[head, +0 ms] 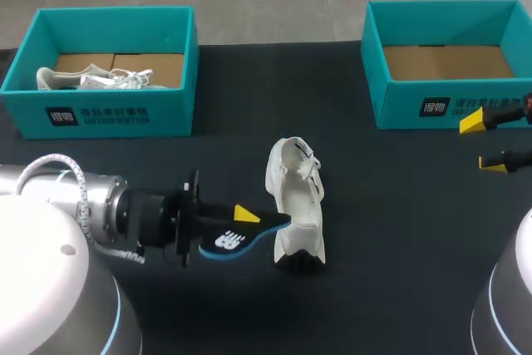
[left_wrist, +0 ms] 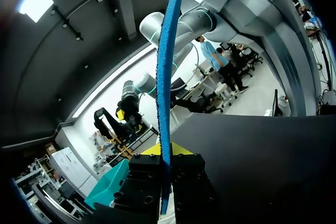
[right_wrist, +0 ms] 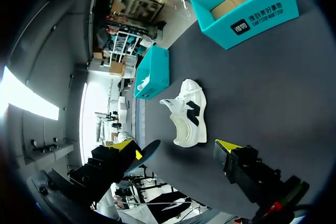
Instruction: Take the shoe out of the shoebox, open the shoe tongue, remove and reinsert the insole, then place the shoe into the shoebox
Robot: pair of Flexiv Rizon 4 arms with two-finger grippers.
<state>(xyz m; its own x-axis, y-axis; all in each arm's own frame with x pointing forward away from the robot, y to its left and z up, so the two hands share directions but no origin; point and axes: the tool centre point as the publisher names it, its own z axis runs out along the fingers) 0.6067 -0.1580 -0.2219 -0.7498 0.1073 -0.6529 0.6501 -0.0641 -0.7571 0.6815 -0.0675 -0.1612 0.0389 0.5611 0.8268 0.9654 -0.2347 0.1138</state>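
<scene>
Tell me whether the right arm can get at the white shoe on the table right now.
Probably yes. The right tool is open and empty, with bare table between it and the shoe. The left tool, shut on the insole, sits at the shoe's far side.

- Head view: high up behind, looking down on the whole table (head: pixel 399 239).
- Left wrist view: very near the insole (left_wrist: pixel 165 77), facing up and out.
- Right wrist view: farther off, looking across the table; shares the shoe (right_wrist: pixel 188 113) with the head view.
</scene>
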